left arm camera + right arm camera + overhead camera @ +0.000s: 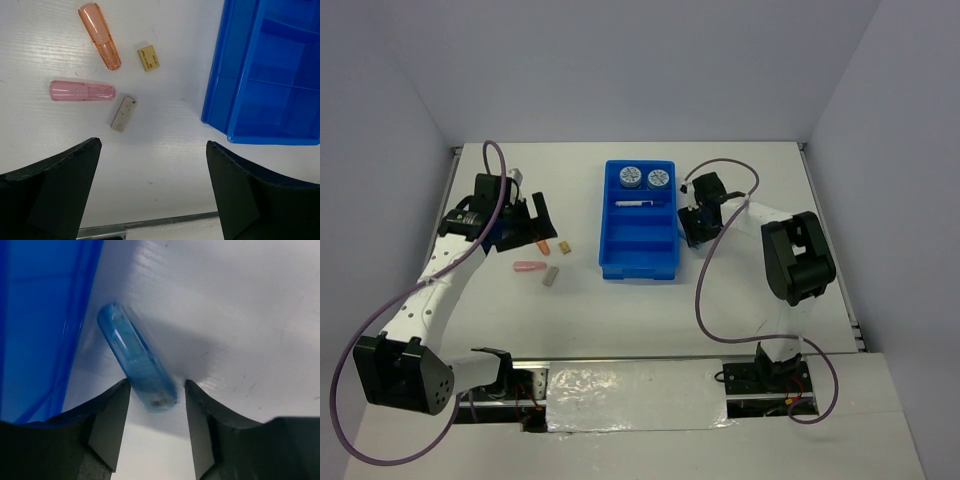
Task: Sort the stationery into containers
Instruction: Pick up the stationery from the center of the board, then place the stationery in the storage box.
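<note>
**Right fingers straddle the light-blue bar beside the tray**

The right gripper [157, 386] stands half-closed with a finger on each side of the light-blue bar [135, 360]. It does not yet pinch the bar. The bar lies on the table just beside the outer wall of the blue tray [40, 315]. Its long axis slants, with the near end between the fingers and the far end angled toward the tray.

Only the right wrist view shows this bar clearly. From above, the right gripper [698, 225] hides most of it.

The left gripper [152, 190] hovers with its jaws spread wide, holding nothing. Beyond it, four bars lie on the table [165, 150], left of the tray [260, 75]:
- The orange bar [100, 36] lies on a diagonal.
- The pink bar [81, 90] lies crosswise.
- The tan bar [148, 57] is a short piece.
- The grey bar [123, 113] is tilted.

The overhead view alone shows the tray's contents. Two rolls [630, 177] [660, 179] sit side by side in the far compartment. One pen [635, 203] lies crosswise in the next.
</note>
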